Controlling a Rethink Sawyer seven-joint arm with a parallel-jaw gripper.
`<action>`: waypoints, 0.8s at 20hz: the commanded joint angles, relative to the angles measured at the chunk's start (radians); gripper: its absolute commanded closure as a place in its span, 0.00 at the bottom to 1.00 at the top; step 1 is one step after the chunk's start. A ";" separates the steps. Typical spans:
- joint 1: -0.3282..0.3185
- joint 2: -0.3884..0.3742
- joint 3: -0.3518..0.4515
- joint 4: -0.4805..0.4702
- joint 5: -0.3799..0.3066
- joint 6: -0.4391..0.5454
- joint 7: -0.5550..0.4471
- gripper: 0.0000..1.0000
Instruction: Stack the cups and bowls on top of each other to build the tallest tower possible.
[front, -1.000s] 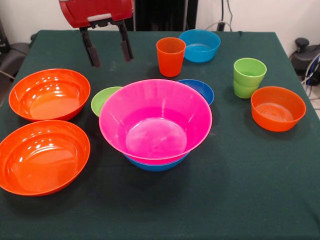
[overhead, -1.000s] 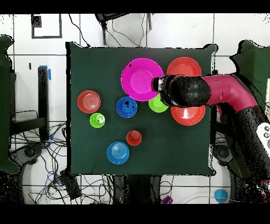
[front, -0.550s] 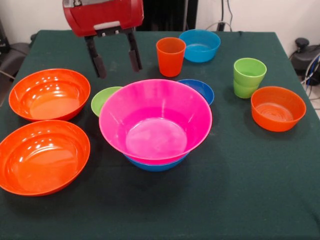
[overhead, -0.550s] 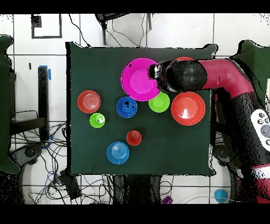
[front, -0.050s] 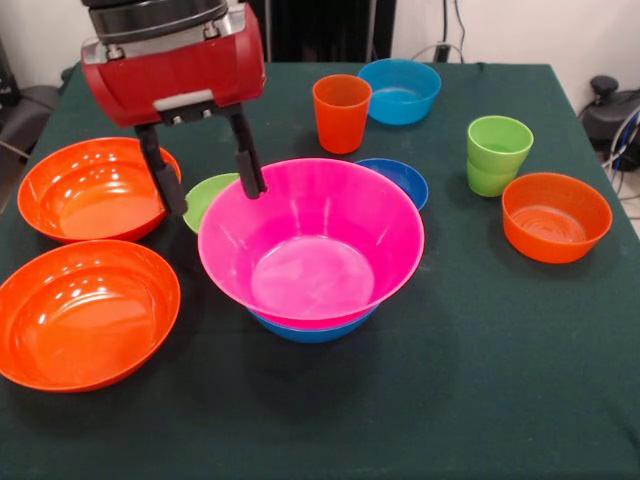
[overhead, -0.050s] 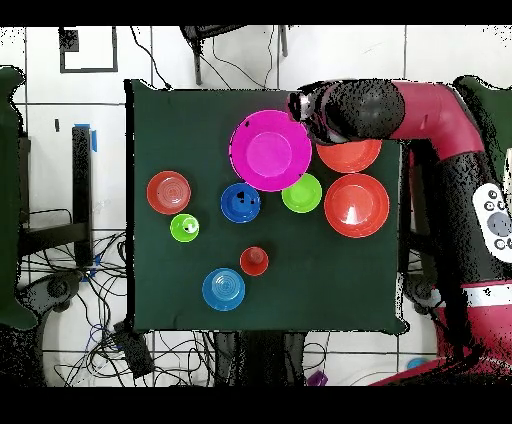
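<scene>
My gripper (front, -0.050s: 207, 180) is open and empty, hanging high, well in front of the small lime green bowl (front, -0.050s: 203, 207), with one finger by the rim of the large pink bowl (front, -0.050s: 310, 240). The pink bowl sits nested in a large blue bowl (front, -0.050s: 310, 328), forming the tower at mid-table. Two large orange bowls (front, -0.050s: 98, 187) (front, -0.050s: 85, 310) lie at the left. An orange cup (front, -0.050s: 341, 112), a light blue bowl (front, -0.050s: 400, 90), a dark blue bowl (front, -0.050s: 402, 178), two nested lime green cups (front, -0.050s: 497, 155) and a small orange bowl (front, -0.050s: 555, 215) stand apart. In the overhead view the arm (overhead, -0.050s: 350, 108) partly covers one orange bowl (overhead, -0.050s: 350, 158) beside the pink bowl (overhead, -0.050s: 270, 150).
The dark green cloth (front, -0.050s: 480, 380) covers the whole table. Cables and equipment lie on the floor around the table (overhead, -0.050s: 160, 350) in the overhead view.
The open gripper has come forward, from just in front of the lime green bowl to farther in front of it, beside the pink bowl's rim. No bowl or cup has moved.
</scene>
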 joint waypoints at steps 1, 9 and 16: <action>0.035 0.054 -0.031 -0.084 -0.019 0.112 -0.349 0.00; -0.004 0.026 -0.032 0.020 -0.007 0.032 -0.307 0.00; -0.112 -0.177 0.006 0.409 -0.021 -0.173 -0.145 0.00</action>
